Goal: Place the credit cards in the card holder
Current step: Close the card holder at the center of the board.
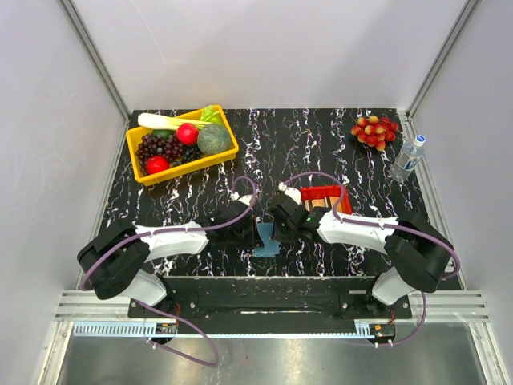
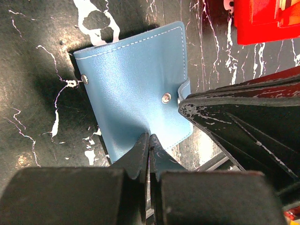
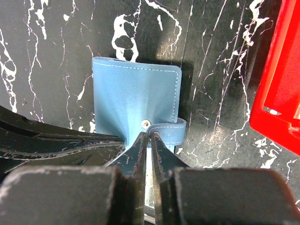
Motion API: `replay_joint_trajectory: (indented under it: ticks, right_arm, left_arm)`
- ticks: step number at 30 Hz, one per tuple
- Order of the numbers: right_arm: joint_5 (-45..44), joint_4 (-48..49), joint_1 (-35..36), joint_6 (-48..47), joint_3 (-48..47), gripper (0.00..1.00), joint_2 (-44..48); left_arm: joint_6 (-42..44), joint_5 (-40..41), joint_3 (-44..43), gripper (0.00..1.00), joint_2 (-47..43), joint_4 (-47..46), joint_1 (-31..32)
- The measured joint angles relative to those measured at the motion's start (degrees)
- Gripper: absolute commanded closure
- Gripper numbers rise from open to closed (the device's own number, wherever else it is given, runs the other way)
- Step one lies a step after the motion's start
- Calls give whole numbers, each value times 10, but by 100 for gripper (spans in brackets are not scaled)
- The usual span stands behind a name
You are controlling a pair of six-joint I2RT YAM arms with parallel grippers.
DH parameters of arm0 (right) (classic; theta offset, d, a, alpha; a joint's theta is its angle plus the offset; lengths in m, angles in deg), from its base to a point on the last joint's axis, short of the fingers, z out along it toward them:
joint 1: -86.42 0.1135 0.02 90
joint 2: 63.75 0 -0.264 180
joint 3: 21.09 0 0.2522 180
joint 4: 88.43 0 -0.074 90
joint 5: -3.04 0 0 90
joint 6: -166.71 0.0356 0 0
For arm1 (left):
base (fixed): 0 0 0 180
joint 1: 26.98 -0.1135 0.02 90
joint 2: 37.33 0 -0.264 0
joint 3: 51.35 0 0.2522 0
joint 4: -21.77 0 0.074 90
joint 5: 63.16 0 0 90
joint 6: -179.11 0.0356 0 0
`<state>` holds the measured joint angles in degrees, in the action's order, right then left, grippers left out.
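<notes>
On the black marbled table (image 1: 321,144) the folded blue card holder (image 2: 136,79) lies flat between both arms. The left tool (image 2: 149,145), narrowed to a slit, presses on its top face. The right tool (image 3: 149,138), equally narrow, nips its flap (image 3: 169,127).

Light: bright, even, from overhead. Top view sharp throughout. Wrist views: card holder (image 3: 136,98) crisp, dark shadow close beside it; near foreground blurred; faint sheen on table (image 2: 37,93).

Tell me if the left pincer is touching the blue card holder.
Touching. The left wrist view shows the left pincer shut, pressing on the top face of the card holder.
</notes>
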<state>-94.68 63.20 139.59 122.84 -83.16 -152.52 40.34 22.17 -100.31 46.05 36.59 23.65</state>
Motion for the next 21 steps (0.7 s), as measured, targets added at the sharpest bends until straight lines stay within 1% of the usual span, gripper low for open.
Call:
replay_joint_trajectory:
  ticks: [1, 2, 5, 8, 18, 21]
  right_arm:
    - [-1, -1, 0, -2, 0, 76, 0]
    - [-2, -2, 0, -2, 0, 72, 0]
    - [-3, -8, 0, -8, -1, 66, 0]
    - [-4, -19, 0, -12, -4, 66, 0]
    - [-11, -36, 11, -16, -30, 58, -8]
    - [-18, -38, 19, -16, -43, 60, -18]
  left_arm:
    - [0, 0, 0, 100, 0, 0, 0]
    - [0, 0, 0, 100, 0, 0, 0]
    - [0, 0, 0, 100, 0, 0, 0]
    - [0, 0, 0, 100, 0, 0, 0]
    - [0, 0, 1, 100, 0, -2, 0]
    - [-2, 0, 1, 100, 0, -3, 0]
